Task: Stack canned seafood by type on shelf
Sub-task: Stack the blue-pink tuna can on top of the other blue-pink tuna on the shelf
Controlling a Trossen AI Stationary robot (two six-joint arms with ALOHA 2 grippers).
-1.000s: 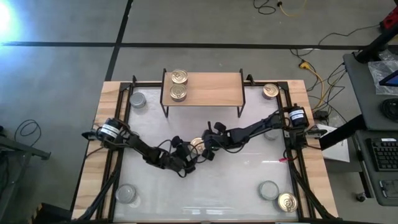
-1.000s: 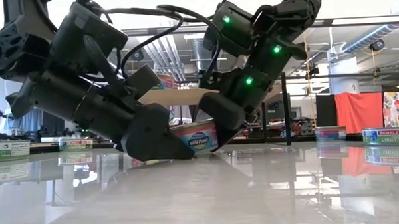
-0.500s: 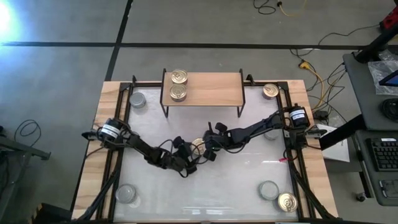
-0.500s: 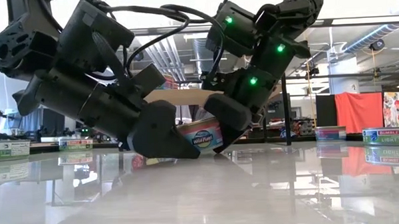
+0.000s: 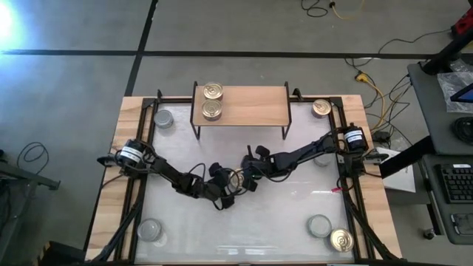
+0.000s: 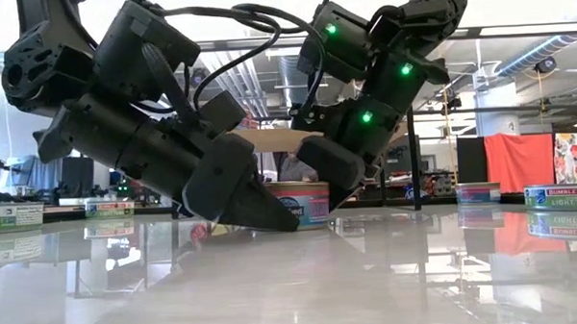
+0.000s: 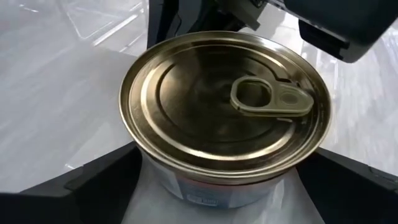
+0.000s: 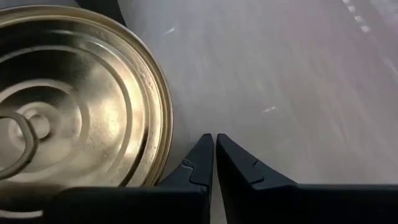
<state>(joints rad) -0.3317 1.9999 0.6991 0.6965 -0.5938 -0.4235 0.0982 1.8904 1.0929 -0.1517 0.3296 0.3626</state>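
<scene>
Gold-lidded tin (image 7: 224, 112) flat on the counter (image 5: 281, 214) at mid-table, in front of the shelf (image 5: 251, 107). Left tool (image 5: 230, 185) spread wide around it, fingers either side. Right tool (image 8: 214, 155) pinched closed, empty, tips just beside the rim.

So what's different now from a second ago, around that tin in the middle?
The gold-lidded tin, tilted a second ago, now sits flat on the table. The left tool has spread wider around it; the right tool stays shut beside it. The shelf and its two tins are unchanged.
</scene>
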